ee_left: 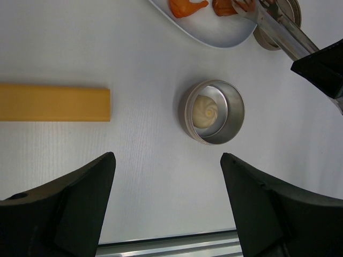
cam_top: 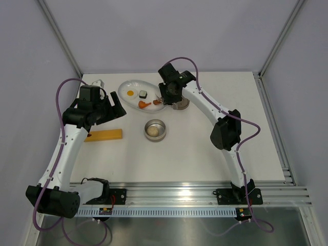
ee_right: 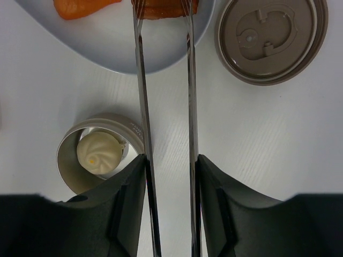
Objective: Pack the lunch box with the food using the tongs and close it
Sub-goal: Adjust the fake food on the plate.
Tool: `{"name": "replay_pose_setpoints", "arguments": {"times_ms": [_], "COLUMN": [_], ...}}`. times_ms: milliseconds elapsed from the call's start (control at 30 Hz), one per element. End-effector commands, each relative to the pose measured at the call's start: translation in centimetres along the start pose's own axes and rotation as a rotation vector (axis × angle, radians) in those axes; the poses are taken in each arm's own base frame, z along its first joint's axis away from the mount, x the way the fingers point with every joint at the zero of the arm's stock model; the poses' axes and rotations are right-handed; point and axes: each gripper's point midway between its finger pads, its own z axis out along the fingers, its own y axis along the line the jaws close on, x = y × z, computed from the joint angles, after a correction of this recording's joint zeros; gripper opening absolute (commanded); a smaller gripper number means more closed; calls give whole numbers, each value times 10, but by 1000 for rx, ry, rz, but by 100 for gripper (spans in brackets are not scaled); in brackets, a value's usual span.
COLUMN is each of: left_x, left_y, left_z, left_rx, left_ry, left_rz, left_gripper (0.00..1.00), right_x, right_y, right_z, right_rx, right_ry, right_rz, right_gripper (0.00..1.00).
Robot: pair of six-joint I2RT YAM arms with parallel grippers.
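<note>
The lunch box is a small round steel tin at mid-table with a beige ball inside; it also shows in the wrist views, lunch box and lunch box. Its lid lies flat beside the white plate. My right gripper is shut on the tongs. The tong tips stand on either side of the reddish-brown sausage on the plate. An orange chunk, a fried egg and a sushi roll also lie there. My left gripper hovers open and holds nothing.
A yellow block lies left of the tin, under my left arm. The lid rests ring-side up, right of the plate's end. A metal rail runs along the near edge. Walls enclose the back and sides.
</note>
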Motion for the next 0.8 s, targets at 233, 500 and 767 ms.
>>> {"name": "replay_pose_setpoints", "arguments": {"times_ms": [233,500,767], "left_x": [-10,-8,-7], "left_y": [-7,-5,-5], "left_z": [-4,-4,-3], "left_rx": [37,30,33], "left_ry": [-39,-38,-35], "left_rz": [1,7,4], "left_gripper": [84,84,84], "right_x": [-24,-25,-37], "right_y": [2,-2,-4], "right_z": [-24,-34,-50], "right_rx": [-43,-31,-36], "right_ry": [-80,-86,-144], "right_rz": [-59,-146,-187], "right_gripper": [49,49,50]}}
